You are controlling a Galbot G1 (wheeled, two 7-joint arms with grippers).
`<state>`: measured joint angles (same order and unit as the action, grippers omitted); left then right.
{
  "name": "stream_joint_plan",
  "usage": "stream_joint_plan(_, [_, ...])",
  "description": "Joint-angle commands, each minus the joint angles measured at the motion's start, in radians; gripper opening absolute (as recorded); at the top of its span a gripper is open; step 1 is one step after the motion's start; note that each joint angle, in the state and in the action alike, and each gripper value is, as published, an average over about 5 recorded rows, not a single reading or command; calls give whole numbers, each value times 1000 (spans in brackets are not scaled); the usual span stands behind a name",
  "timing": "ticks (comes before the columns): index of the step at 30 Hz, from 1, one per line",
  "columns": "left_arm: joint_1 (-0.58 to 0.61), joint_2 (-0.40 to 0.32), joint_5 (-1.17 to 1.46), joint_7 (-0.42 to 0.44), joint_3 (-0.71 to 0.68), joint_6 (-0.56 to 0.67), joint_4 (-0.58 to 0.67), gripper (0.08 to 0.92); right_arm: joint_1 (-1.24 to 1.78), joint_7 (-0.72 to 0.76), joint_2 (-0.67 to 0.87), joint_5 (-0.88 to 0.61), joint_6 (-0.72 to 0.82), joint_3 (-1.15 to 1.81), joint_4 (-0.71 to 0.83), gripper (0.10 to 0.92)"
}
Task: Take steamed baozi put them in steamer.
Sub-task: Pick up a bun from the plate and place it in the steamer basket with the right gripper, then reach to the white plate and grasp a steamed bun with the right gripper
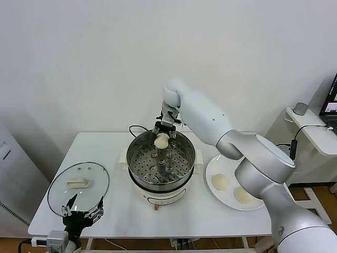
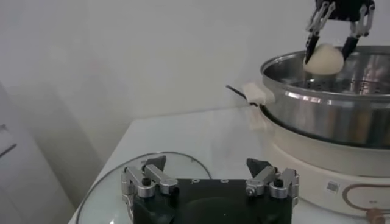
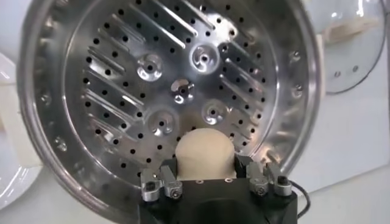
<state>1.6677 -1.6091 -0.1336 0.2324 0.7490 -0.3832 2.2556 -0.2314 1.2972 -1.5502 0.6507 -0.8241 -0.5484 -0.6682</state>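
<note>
My right gripper (image 1: 162, 138) is shut on a cream-white baozi (image 1: 161, 140) and holds it over the far side of the steel steamer (image 1: 138, 158). The right wrist view shows this baozi (image 3: 205, 152) between my fingers above the bare perforated floor (image 3: 122, 79). The left wrist view shows the held baozi (image 2: 324, 59) above the steamer rim (image 2: 317, 91). Two more baozi (image 1: 220, 182) (image 1: 243, 195) lie on the white plate (image 1: 210, 169) to the right of the steamer. My left gripper (image 1: 82, 212) is open and empty, low at the front left by the glass lid.
The glass lid (image 1: 58, 187) with a cream handle (image 1: 78, 183) lies flat at the table's left. A black cord (image 1: 136, 127) runs behind the steamer. The white cooker base (image 1: 160, 197) stands under the steamer. A side desk (image 1: 310, 129) is at the far right.
</note>
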Motion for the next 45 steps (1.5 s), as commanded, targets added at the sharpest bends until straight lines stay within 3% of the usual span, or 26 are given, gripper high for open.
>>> stream_joint_plan(1, [-2,-49,0,1,0,-2,0,823,32,-91,-13,115,-49,24,12,568])
stream_joint_plan(5, [-3,-49,0,1,1,-3,0,823,38,-122,-16,118,-49,23,9,574])
stream_joint_plan(8, [-3,-49,-1,1,1,-4,0,823,36,-130,-14,96,-49,9,4,625])
stream_joint_plan(14, [-2,-49,0,1,0,-9,-4,823,5,-38,26,-138,-49,-91,-30,786])
stream_joint_plan(20, [-2,-49,0,1,0,-12,-2,823,-53,28,67,-283,-8,-112,-43,822])
stream_joint_plan(23, [0,-49,1,3,3,-14,7,823,-120,85,139,-428,171,-137,-128,822])
stream_joint_plan(26, [0,-49,3,6,5,-19,17,823,-207,112,240,-541,459,-168,-262,823])
stream_joint_plan(33, [-1,-49,19,10,0,-35,34,823,-350,0,516,-736,994,-313,-473,823])
stream_joint_plan(39, [12,-44,57,8,0,-62,47,823,-354,25,664,-780,1220,-322,-508,823])
stream_joint_plan(45, [7,-34,83,14,9,-64,47,823,-315,52,839,-815,1287,-348,-611,823])
